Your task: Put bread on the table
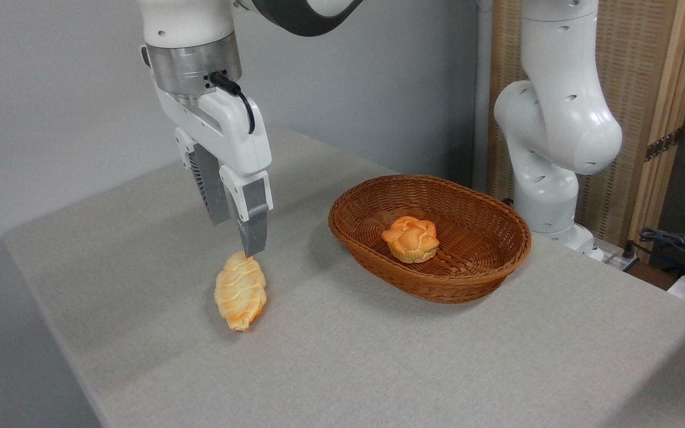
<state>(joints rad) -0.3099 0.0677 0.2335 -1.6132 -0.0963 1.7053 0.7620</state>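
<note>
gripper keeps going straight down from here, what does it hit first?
Most likely the far end of the braided loaf: the gripper points down with its fingertips well above it. Depth is unclear from one view; it could land on the table just behind.

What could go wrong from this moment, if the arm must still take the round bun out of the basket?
1. The pincer hangs well above the braided loaf; swinging away low might knock it.
2. The bun sits deep in the basket; the fingers may hit the wicker rim on the way in.
3. The basket looks light, so a lifted bun could drag it across the table.
</note>
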